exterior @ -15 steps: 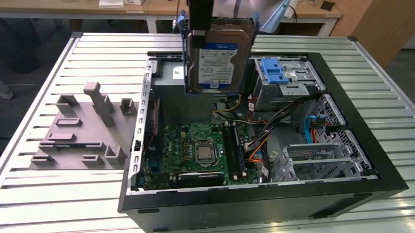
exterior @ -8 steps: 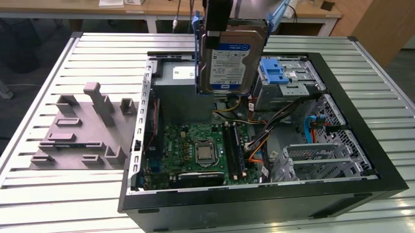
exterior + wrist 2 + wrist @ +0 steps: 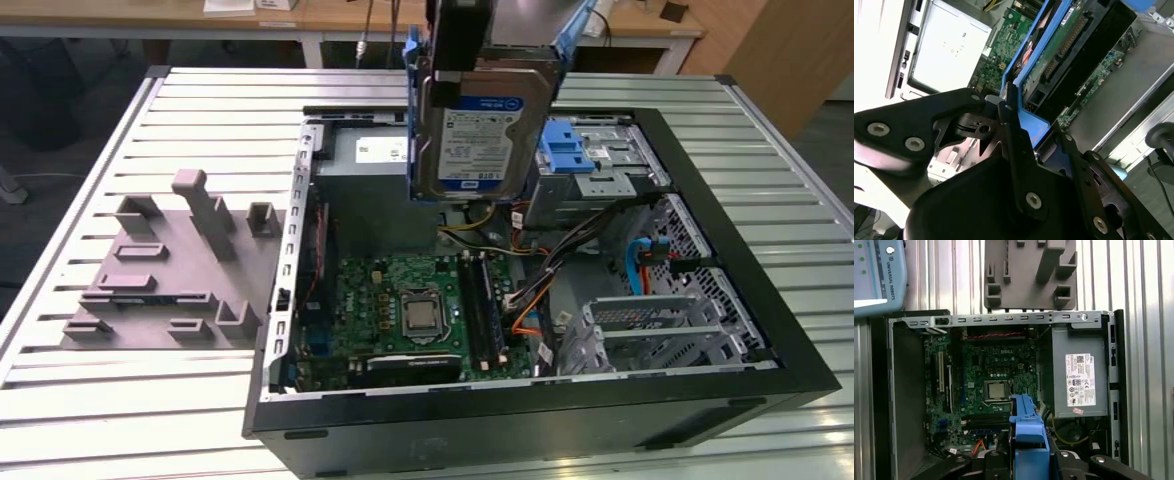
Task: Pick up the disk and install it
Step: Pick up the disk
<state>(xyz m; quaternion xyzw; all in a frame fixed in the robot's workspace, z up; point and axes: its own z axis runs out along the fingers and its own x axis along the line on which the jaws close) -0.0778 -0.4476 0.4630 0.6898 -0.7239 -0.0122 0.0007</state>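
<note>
Since the flat, silver-grey rectangular disk (image 3: 481, 130) hangs clear of every surface in the exterior view, the pick-up can be judged done. It is held upright by its upper end in the black gripper (image 3: 461, 50), with its white-and-blue label turned to the camera, above the open black metal computer case (image 3: 534, 430). A blue plastic carrier frame (image 3: 412, 110) is seen along its edges. The case is set on a slatted metal table (image 3: 134, 440), and a grey moulded fixture (image 3: 167, 265) lies at the exterior view's left, well apart from the disk. Below the disk the green motherboard (image 3: 407, 310) is exposed, and a small blue ribbed latch (image 3: 581, 150) is seen lower down, at the exterior view's right of it.

In the second wrist view the black fingers (image 3: 1009, 135) are seen clamped on the blue frame, with the disk's green circuit side beyond them.

In the first wrist view the frame's blue end is seen over the motherboard, near the large grey metal box with a white sticker (image 3: 1079, 375). The installing is judged not yet done: the disk has not been seated in any bay.
</note>
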